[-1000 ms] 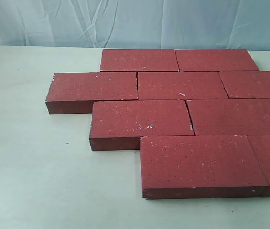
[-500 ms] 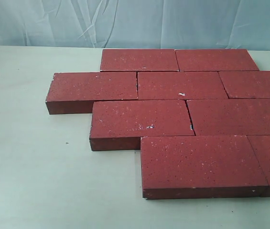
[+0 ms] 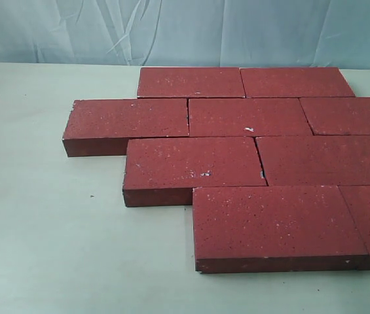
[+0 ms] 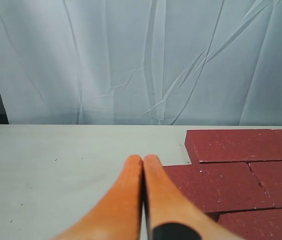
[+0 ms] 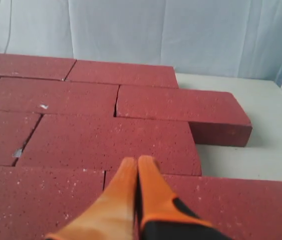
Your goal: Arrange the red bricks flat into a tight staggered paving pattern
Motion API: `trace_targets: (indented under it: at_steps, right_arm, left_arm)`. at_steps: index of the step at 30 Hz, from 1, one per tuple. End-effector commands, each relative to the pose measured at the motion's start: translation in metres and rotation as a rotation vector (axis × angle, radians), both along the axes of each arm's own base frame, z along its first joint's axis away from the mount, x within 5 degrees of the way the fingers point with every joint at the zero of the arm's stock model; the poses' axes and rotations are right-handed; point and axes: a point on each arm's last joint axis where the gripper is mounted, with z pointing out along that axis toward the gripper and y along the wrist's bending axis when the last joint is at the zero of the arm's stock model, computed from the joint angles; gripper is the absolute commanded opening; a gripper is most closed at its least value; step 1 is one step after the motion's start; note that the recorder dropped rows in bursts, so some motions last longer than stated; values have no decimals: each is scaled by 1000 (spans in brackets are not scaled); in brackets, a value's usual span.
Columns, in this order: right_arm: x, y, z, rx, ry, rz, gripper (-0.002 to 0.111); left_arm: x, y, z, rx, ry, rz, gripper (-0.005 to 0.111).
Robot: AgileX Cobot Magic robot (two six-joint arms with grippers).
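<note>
now, the dark red rectangular paving bricks (image 3: 250,157), rough and flecked white, lie flat in four staggered rows on the pale greenish tabletop (image 3: 40,248). they're packed edge to edge, the back row close to the table's far edge and the pattern running out of view on the right. a creased pale blue cloth backdrop (image 3: 73,33) hangs behind the table. the left gripper (image 4: 143,161), orange fingers pressed together on nothing, hangs over bare table just beside the bricks. the right gripper (image 5: 137,162), orange tips likewise clenched and empty, hangs above the bricks.
</note>
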Motion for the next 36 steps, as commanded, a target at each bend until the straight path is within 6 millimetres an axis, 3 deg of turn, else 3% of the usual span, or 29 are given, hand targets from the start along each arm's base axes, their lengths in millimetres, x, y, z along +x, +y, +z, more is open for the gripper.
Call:
trace_targets:
  at_steps: [1,6,36]
  right_arm:
    - [2,0,-15,11,9,-1,-1]
    - [4,1,-24,20,23,0,-1]
    - [4,1,-23,21,12,0,-1]
  left_arm:
    - [-2,0,2,-5,-20,0,0]
    - [-2,0,2,-5,-20,0,0]
    - [-2,0,2,0,-20,1,0]
